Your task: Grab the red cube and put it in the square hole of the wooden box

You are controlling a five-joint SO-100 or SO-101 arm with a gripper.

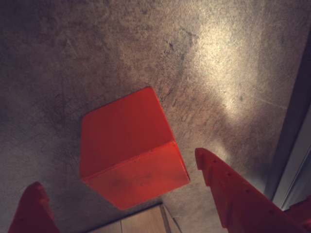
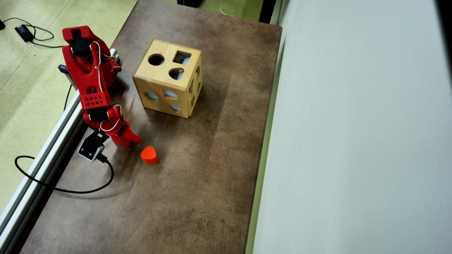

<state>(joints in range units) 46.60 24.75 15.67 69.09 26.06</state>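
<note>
Overhead view shows the red arm [image 2: 88, 70] reaching down the left side of the brown table [image 2: 212, 176], its gripper [image 2: 123, 140] low over the surface at about eight o'clock from the wooden box [image 2: 168, 78]. The square hole [image 2: 182, 57] sits on the box's top face, at one o'clock among three openings. An orange-red cube [image 2: 149, 155] lies just beside the gripper at four o'clock. From the wrist view, the red cube [image 1: 129, 148] rests on the table between the spread fingers [image 1: 233, 194], touching neither; the jaws stand wide and hold nothing.
</note>
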